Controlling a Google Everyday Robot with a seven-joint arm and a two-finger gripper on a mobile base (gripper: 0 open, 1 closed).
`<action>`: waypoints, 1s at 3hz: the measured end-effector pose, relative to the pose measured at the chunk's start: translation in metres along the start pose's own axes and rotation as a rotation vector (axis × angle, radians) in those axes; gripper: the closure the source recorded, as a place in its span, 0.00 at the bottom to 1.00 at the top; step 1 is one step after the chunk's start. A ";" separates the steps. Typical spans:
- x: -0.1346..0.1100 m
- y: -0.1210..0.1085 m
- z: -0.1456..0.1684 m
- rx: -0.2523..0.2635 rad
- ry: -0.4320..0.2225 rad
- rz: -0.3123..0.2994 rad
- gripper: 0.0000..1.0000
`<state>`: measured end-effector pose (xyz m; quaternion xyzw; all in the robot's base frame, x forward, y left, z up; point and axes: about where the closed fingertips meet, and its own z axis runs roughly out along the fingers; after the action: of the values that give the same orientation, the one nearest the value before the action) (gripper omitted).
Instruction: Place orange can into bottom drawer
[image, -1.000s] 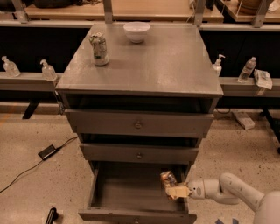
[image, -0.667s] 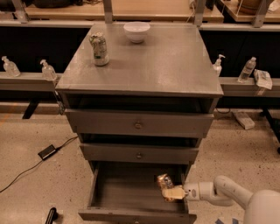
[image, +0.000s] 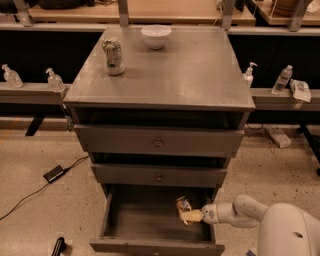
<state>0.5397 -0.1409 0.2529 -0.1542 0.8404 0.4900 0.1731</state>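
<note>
The bottom drawer (image: 142, 217) of the grey cabinet (image: 170, 75) is pulled well out toward the camera, so its floor lies open from above. That gives the arm (image: 235, 212) room to reach in under the two upper drawers (image: 157, 142), which are not quite pushed in. The arm enters low from the right, over the drawer's right edge, and lies almost level, probably so that it clears the middle drawer front above it.

The gripper (image: 190, 215) sits inside the drawer, near the right edge and about midway between back and front. The orange can (image: 183, 204) is at the gripper's tip, touching it, just to the tip's left and a little toward the back of the drawer. It looks tilted, not upright. Whether the gripper is clamped on the can or only rests against it cannot be told, and it is also unclear whether the can already rests on the drawer floor.

By the look of it, the can is already within the drawer's walls, so what probably remains is to set it free and pull the arm out to the right.

On the cabinet top, a green-and-white can (image: 113, 56) stands near the left edge, about midway between back and front, and a white bowl (image: 156, 36) sits at the back edge, both well away from the job.
</note>
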 end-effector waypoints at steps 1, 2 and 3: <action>0.012 -0.018 0.016 0.061 0.065 0.076 0.52; 0.029 -0.026 0.027 0.090 0.124 0.137 0.30; 0.029 -0.025 0.028 0.087 0.125 0.140 0.06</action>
<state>0.5282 -0.1305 0.2076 -0.1177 0.8788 0.4532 0.0922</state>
